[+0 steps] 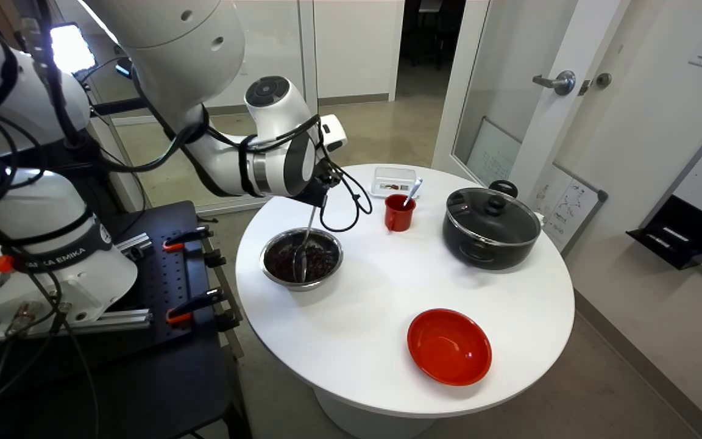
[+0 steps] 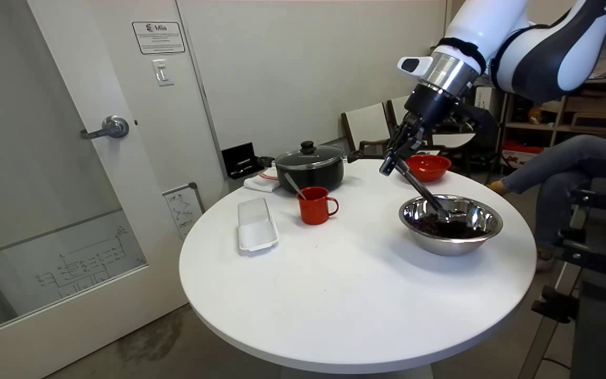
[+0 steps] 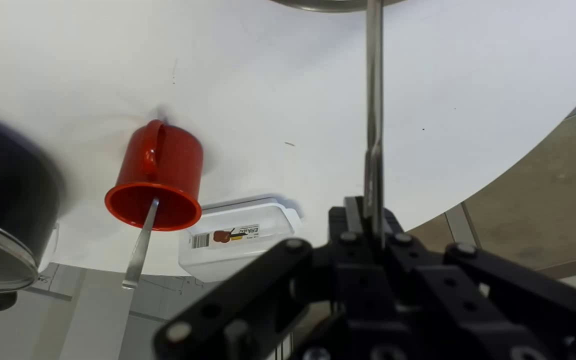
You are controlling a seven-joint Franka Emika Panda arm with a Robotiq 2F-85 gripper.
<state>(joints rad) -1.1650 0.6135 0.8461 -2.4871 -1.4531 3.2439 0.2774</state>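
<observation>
In an exterior view the claw [image 2: 393,162] is closed on a spoon [image 2: 423,190], which slants down and away from it into the steel bowl [image 2: 453,246], to the claw's right. The table [image 2: 334,310] reaches from below the claw to a near edge well apart from it; the right edge runs nearer, close by the steel bowl. Left of the claw stand the mug [image 2: 313,208] and, farther out, the box [image 2: 257,237], with a broad stretch of white table before the steel bowl. The pot [image 2: 311,176] is left and behind, hiding part of a white item [image 2: 260,183] hard to identify. The red bowl [image 2: 429,168] sits behind the claw. The legs [image 2: 550,168] of a seated person are cut off at the right.

In an exterior view the cables [image 1: 360,210] loop down beside the claw, on the side toward the mug. Toward the base [image 1: 64,268], the table's edge passes near the steel bowl. The claw's fingertips are hard to make out, and the spoon's tip is lost in dark contents [image 1: 328,262].

In the wrist view the spoon runs from the claw out past the top; only a sliver of the steel bowl shows. Right of the claw the table's edge curves by, with floor [image 3: 543,195] beyond. Left are the box, the mug with its utensil [image 3: 140,247], and the pot, cut off.
</observation>
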